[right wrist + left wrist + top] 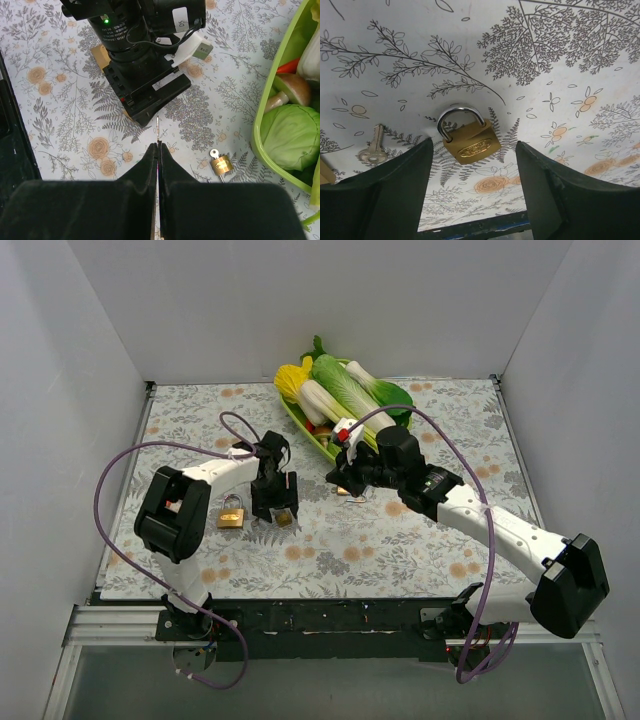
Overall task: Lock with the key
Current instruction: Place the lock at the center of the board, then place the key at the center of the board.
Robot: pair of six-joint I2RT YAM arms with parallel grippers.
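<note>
Hovering low near the table's front edge, the left gripper (pixel 274 508) is spread wide and holds nothing. Its dark fingers (pixel 395 190) stand on either side of a brass padlock (pixel 471 144) that lies flat on the flowered cloth (pixel 560 60), touching neither finger. A loose key (pixel 374 148) lies flat on the cloth just beside that lock, outside the fingers. A second padlock (pixel 231 513) sits near the left arm. Further in, the right gripper (pixel 157 148) is clenched tight. A thin metal strip (pixel 157 127) pokes from its tips; whether that is a key blade cannot be told. Near it lies a small padlock (pixel 220 164) with a key already in it. Beyond is a green tray (pixel 255 145) of toy vegetables. The likely risks: closing on the flat, angled padlock could skid it away rather than grip it, the flat key may be hard to pinch off the cloth, and with several locks the wrong key could be chosen. The arms are close enough to bump.
</note>
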